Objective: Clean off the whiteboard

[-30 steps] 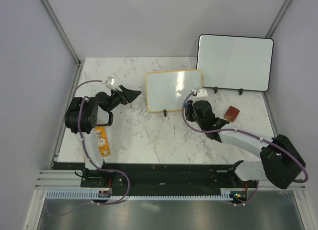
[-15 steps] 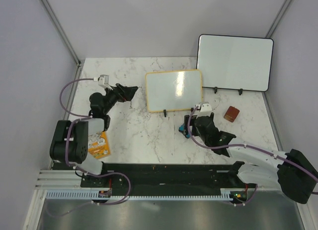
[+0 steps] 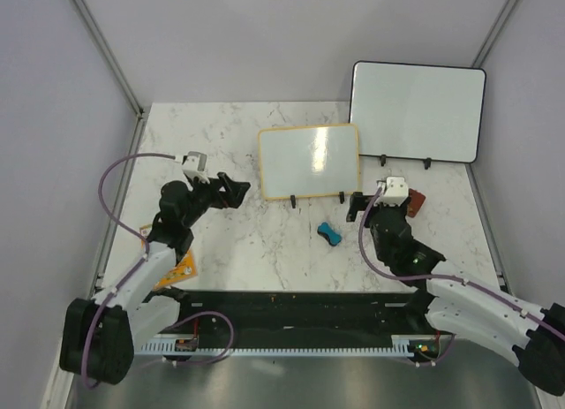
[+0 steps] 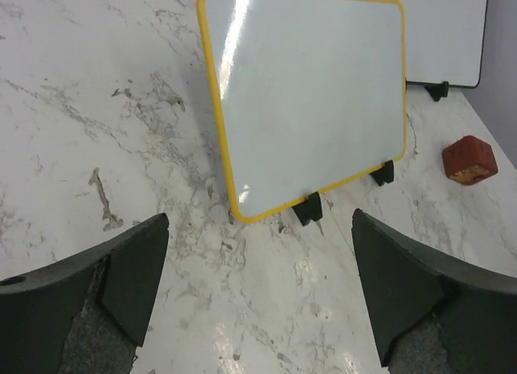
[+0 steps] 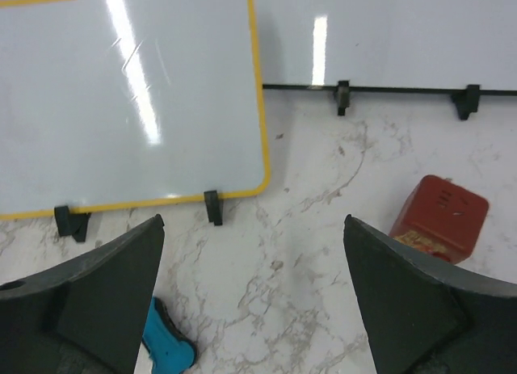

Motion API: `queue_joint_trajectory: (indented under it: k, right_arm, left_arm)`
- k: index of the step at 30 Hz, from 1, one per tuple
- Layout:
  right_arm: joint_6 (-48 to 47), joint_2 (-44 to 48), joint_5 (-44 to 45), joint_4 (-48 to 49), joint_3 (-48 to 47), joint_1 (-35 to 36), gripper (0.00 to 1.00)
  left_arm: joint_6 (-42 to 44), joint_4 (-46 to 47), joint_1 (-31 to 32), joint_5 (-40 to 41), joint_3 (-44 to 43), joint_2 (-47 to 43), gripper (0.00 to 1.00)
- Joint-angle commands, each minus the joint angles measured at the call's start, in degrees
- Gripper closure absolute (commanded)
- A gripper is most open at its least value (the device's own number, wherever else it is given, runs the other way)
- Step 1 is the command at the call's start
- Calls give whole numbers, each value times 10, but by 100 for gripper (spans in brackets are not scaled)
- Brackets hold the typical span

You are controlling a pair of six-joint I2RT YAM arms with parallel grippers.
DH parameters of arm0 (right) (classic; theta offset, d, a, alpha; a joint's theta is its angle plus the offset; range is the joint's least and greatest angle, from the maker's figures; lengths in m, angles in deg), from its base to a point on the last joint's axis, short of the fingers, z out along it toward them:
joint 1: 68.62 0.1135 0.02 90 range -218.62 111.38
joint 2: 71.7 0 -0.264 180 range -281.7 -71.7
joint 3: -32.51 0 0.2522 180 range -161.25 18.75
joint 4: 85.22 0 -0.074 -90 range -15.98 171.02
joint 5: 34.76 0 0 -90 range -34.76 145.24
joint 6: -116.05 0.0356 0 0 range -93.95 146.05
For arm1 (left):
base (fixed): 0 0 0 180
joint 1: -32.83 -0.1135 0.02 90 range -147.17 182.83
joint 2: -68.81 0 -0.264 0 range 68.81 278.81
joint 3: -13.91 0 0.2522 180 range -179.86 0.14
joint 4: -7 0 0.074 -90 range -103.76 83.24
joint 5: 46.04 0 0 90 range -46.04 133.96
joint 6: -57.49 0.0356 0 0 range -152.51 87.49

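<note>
Whiteboard: the yellow-framed whiteboard (image 3: 309,162) stands on the table (image 3: 221,135), leaning back on its small black feet (image 3: 293,200), mid-table and just left of the larger black-framed board (image 3: 417,110).
Board's long axis: we see it running left to right across the table, face turned toward the arm bases.
Surface: we find no writing in either wrist view, only streaks of glare (so we judge the wiping done or nearly so).
Left end effector: the left end effector (image 3: 237,188) is spread wide and carries nothing; the board lies ahead of it and to its right, with bare marble between.
Right end effector: the right end effector (image 3: 357,208) is likewise spread and carrying nothing, close in front of the board's lower right corner; the board lies ahead and to its left.
Blue eraser: the blue eraser (image 3: 330,233) lies loose on the table, lying diagonally, just left of the right end effector and on the base side of it.
Red-brown block: the red-brown block (image 3: 415,201) sits to the right, apart from the board.
Nearer arm: the right, for both the board and the eraser.
</note>
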Motion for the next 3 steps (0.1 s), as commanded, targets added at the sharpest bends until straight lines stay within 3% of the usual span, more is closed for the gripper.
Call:
queue_joint_trajectory:
  k: [1,3]
  right_arm:
    - [-38,35,-4,74,14,-60,2]
    - [-29,22,-20,87,16,-96,2]
  left_arm:
    - [62,-91,6,11,16,-112,0]
    - [77,-112,6,19,11,-139,0]
